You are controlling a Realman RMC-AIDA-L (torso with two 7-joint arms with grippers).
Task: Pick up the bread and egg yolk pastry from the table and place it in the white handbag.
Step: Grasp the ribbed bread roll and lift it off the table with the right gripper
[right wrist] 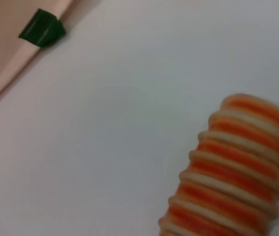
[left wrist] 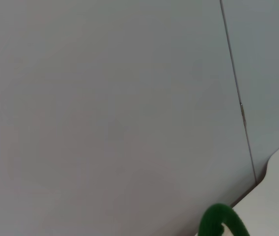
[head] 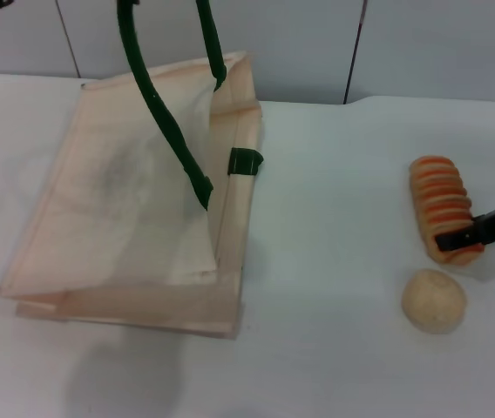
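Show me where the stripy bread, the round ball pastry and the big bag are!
bread (head: 440, 193), head view, middle of its striped top.
egg yolk pastry (head: 434, 300), head view, centre of the ball.
white handbag (head: 117, 218), head view, its flat fabric side.

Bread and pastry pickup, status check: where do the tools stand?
Right tool at the bread's near end, grip unclear. Left tool out of view; handbag handles raised. Pastry on table. Path clear.
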